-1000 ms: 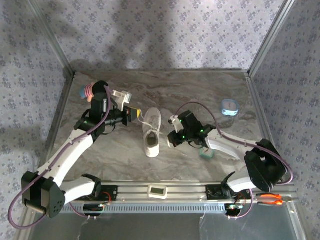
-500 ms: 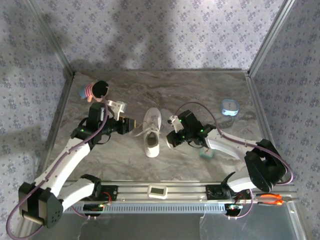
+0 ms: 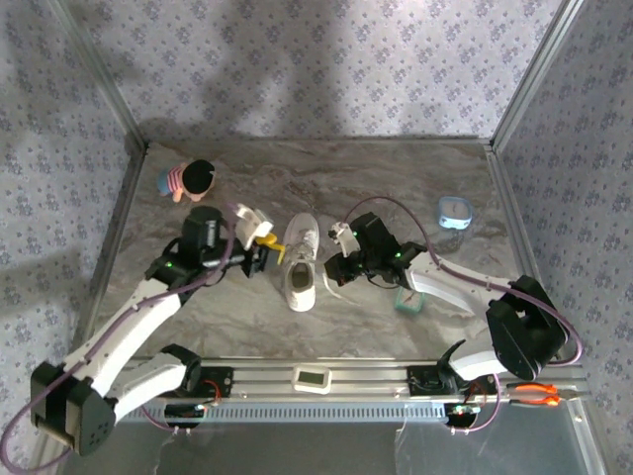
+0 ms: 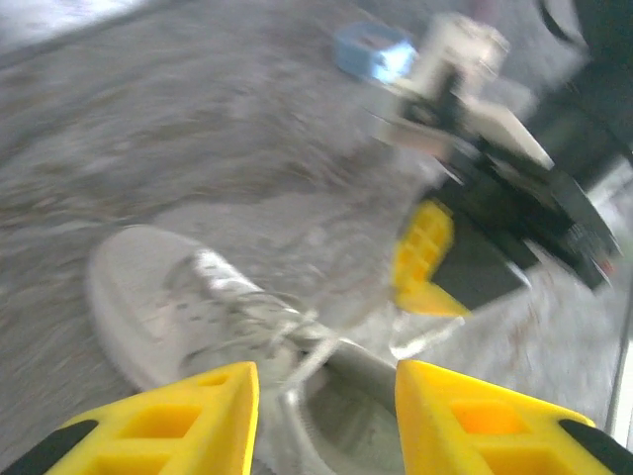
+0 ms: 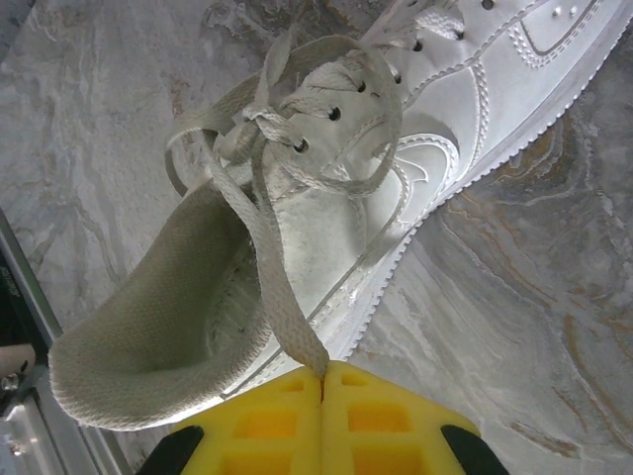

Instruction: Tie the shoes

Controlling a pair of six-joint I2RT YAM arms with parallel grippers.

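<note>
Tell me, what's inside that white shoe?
Only its grey fabric lining shows inside the shoe, with nothing loose in sight. One lace crosses the opening. The toe end is hidden beneath the shoe's laced top.

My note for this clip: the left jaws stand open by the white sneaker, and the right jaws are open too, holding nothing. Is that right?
Not quite. The right jaws are shut, pinching the end of a lace of the sneaker; the right wrist view shows it. The left jaws do stand open by the sneaker.
</note>
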